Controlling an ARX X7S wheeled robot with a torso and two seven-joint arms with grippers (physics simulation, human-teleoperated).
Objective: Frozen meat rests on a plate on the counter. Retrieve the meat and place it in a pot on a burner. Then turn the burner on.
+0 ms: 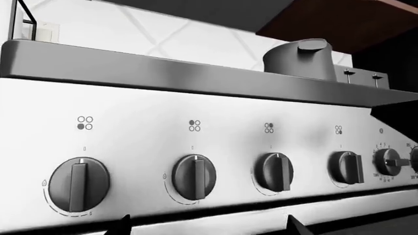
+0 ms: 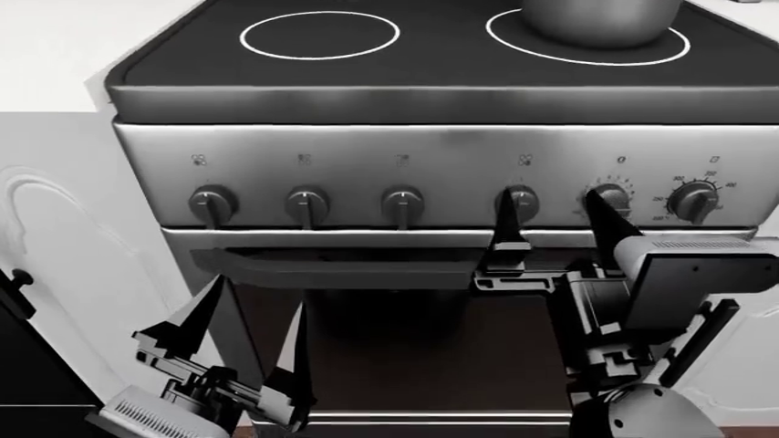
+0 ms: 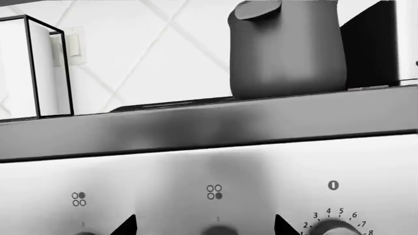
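The dark grey pot (image 2: 599, 20) stands on the burner (image 2: 585, 64), the large white circle at the cooktop's front right; it also shows in the wrist views as the pot (image 3: 287, 49) and the pot (image 1: 300, 58). Its inside is hidden. The frozen meat and the plate are out of view. My right gripper (image 2: 555, 219) is open at the control panel, its fingers either side of the fourth knob (image 2: 521, 199); close up, that knob (image 3: 219, 230) lies between the right gripper's (image 3: 203, 227) tips. My left gripper (image 2: 250, 338) hangs open and empty, lower, before the oven door.
A row of knobs (image 1: 196, 176) and a timer dial (image 2: 694, 199) run across the steel panel. The oven handle (image 2: 328, 265) juts out below. A smaller white circle (image 2: 319, 35) marks the cooktop's left. White counter (image 2: 49, 46) lies left; a toaster (image 1: 362, 76) stands behind the pot.
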